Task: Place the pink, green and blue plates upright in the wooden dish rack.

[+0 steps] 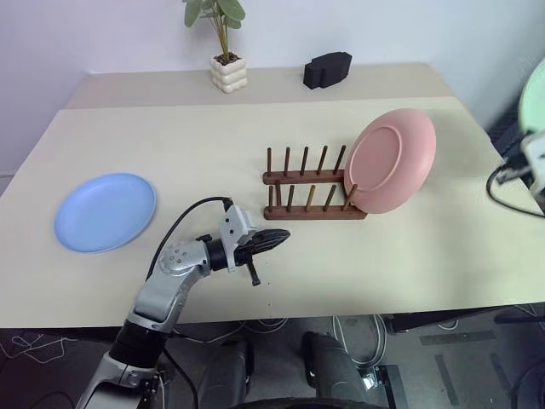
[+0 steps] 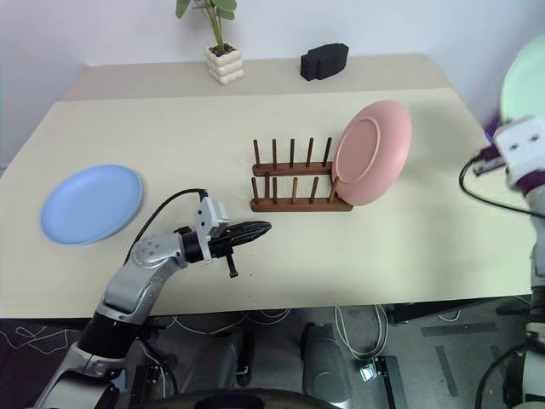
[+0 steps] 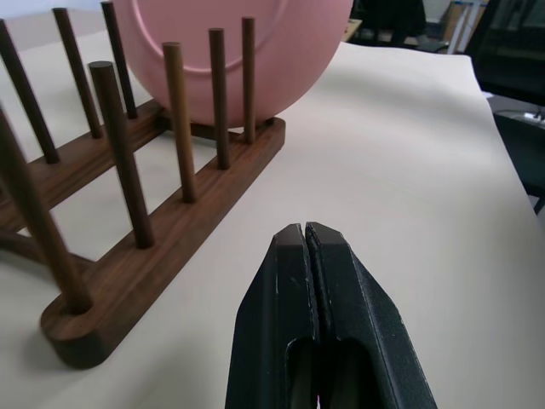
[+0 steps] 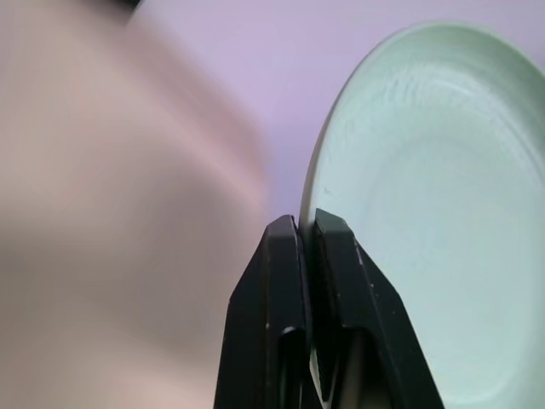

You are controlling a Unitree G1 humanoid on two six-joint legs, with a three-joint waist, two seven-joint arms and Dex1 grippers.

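The wooden dish rack (image 1: 312, 213) stands mid-table. In its rightmost slot the pink plate (image 1: 392, 159) stands upright, leaning slightly right. Flat on the table at the far left lies the blue plate (image 1: 106, 211). My left gripper (image 1: 281, 237) is shut and empty; it hovers level just in front of the rack's left end, pointing right, as the left wrist view (image 3: 305, 232) also shows. My right gripper (image 4: 305, 226) is shut on the rim of the green plate (image 4: 434, 221), which it holds raised and upright at the right table edge (image 2: 530, 72).
A potted plant (image 1: 226, 60) in a white pot and a black block (image 1: 327, 69) stand at the table's far edge. The beige table (image 1: 213, 136) has bare room between the blue plate and the rack. Cables hang below the near edge.
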